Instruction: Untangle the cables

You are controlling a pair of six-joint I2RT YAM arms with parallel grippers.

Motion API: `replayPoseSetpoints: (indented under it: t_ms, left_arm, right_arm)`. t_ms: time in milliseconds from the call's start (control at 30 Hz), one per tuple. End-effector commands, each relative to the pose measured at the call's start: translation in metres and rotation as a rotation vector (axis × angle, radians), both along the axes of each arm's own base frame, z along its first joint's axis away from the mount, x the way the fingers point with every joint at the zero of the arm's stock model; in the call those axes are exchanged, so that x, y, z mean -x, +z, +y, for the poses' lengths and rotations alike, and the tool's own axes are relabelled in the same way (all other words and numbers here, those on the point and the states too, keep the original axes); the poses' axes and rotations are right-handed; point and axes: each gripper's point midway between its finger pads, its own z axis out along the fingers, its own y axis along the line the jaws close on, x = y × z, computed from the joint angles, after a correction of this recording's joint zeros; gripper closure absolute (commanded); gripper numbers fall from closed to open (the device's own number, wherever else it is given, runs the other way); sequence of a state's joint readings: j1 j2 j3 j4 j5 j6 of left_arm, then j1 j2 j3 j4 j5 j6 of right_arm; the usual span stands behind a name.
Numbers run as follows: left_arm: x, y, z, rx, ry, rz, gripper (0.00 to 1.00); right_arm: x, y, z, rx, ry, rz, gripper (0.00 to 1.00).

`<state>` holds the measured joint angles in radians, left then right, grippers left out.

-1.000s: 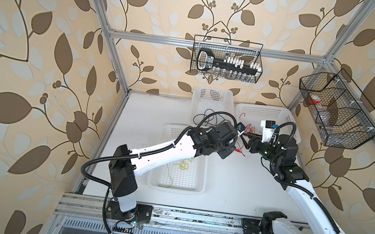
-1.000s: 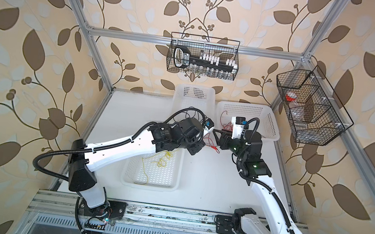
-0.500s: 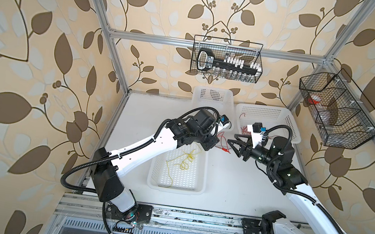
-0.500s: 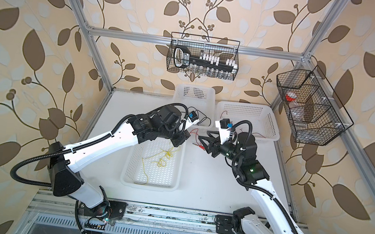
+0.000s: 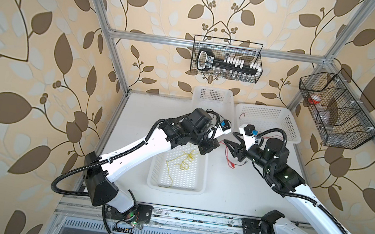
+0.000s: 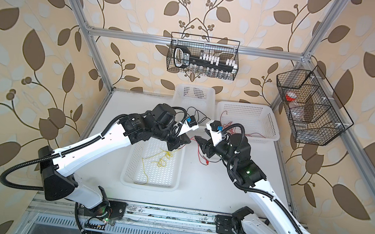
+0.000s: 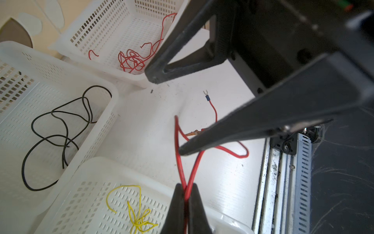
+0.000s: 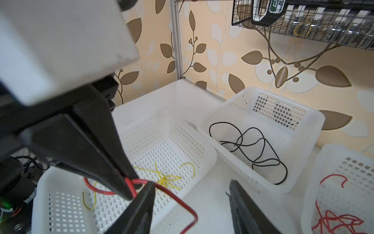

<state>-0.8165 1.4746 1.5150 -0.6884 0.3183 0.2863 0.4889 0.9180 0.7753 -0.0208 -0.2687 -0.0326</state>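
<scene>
One red cable (image 7: 178,141) is pinched in the clenched left hand (image 7: 185,187); the right hand (image 8: 191,183) is held released beside it.

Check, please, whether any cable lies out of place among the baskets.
One red cable is outside the baskets: it hangs folded from the shut left gripper and trails over the table, fork terminal and all. The yellow cable, black cable and other red cables lie inside baskets.
</scene>
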Motion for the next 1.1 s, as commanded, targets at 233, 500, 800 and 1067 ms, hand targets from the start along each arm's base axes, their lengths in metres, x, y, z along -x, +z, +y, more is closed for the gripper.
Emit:
replayPoseSetpoints:
  t_ms: [233,500,800,1067]
  left_arm:
    - [0.019,0.036,0.010,0.074,-0.080,-0.061,1.00]
    - [0.005,0.022,0.018,0.035,-0.028,-0.042,1.00]
    - [0.000,0.023,0.015,0.042,-0.034,-0.037,1.00]
    - [-0.003,0.017,0.004,0.043,-0.065,0.003,1.00]
  right_arm:
    - [0.000,0.007,-0.004,0.011,-0.019,-0.043,0.41]
    - [0.004,0.036,-0.028,-0.040,-0.143,-0.063,0.43]
    - [0.026,0.034,-0.012,-0.055,-0.018,-0.028,0.40]
    - [0.035,0.020,0.011,-0.011,0.077,-0.020,0.32]
